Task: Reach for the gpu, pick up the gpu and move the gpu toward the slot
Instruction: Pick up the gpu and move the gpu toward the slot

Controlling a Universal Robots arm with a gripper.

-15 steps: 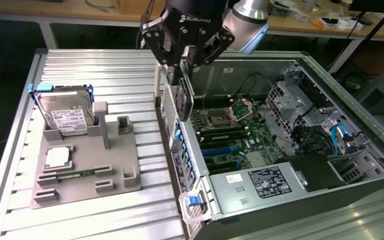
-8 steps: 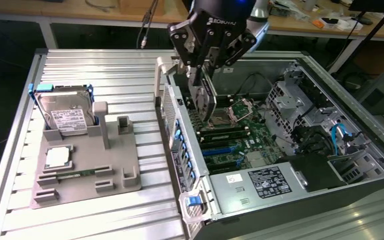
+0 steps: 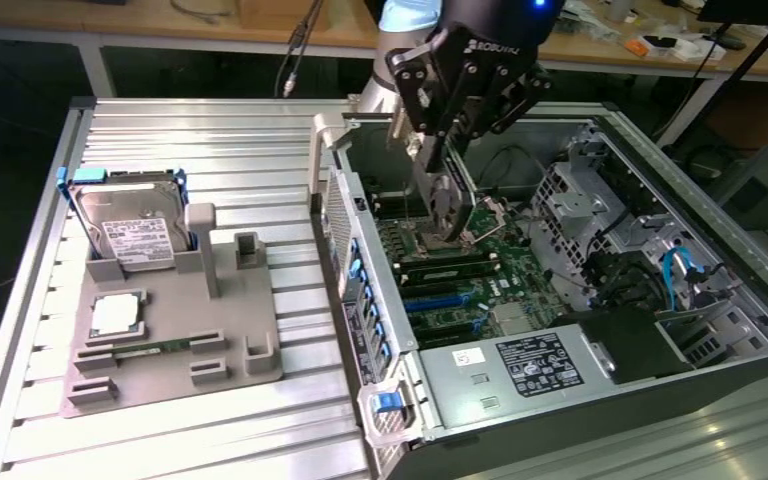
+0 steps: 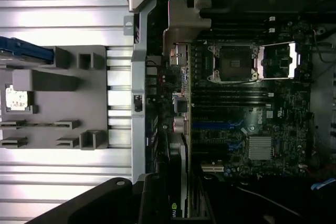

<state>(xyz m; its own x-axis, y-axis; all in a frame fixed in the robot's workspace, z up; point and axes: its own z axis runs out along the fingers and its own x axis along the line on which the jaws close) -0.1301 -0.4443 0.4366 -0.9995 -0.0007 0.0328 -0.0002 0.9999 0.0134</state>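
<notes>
The gpu (image 3: pixel 446 200) hangs edge-on as a thin dark slab over the upper part of the motherboard (image 3: pixel 498 270), inside the open computer case (image 3: pixel 352 250). In the exterior view it sits just toward 12 o'clock from the picture's middle. The gripper (image 3: pixel 440 150) is directly at the card's 12 o'clock, its fingers pinched on the card's top edge, so the card dangles from it at 6 o'clock. In the wrist view the gpu (image 4: pixel 176 182) runs as a dark strip out from under the claw, along the case's rear wall. Reaching and picking up look done; the step in hand, by my reading, is carrying the card toward the slot. The blue expansion slots (image 3: pixel 438 305) lie near, at about 6 o'clock from the card's lower end, not yet touched. Finishing this step would call for bringing the card's lower edge parallel to a slot and its bracket end toward the rear wall. Well apart at 9 o'clock, the grey holder (image 3: pixel 171 350) on the ribbed table (image 3: pixel 224 130) carries the hard drive (image 3: pixel 128 225).
</notes>
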